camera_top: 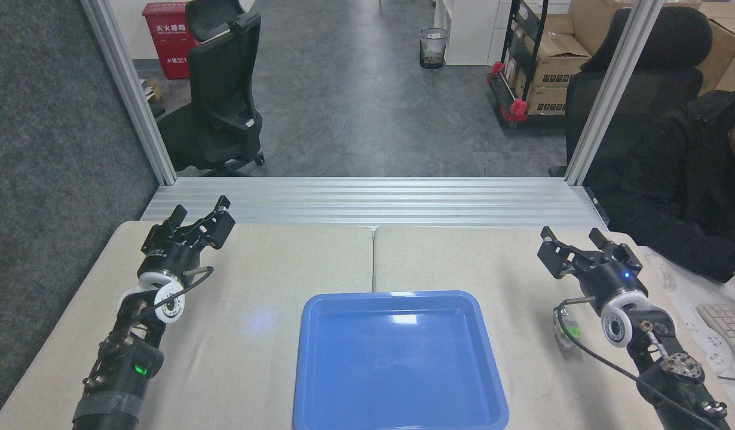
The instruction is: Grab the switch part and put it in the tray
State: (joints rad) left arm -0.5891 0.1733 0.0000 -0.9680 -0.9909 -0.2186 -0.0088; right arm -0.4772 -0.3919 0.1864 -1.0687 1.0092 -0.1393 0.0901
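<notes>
Leftmost, my left gripper [198, 216] hovers over the table's [272, 280] far left corner, jaws spread wide and empty. Centre-near lies the blue tray [400, 358]. Right of it, the switch part [566, 332] rests on the table beside my right arm, well nearer than my right gripper [573, 243], whose jaws gape open, gripping nothing.

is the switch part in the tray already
No, the switch part lies on the table right of the blue tray, close beside the right arm, and the tray holds nothing.
</notes>
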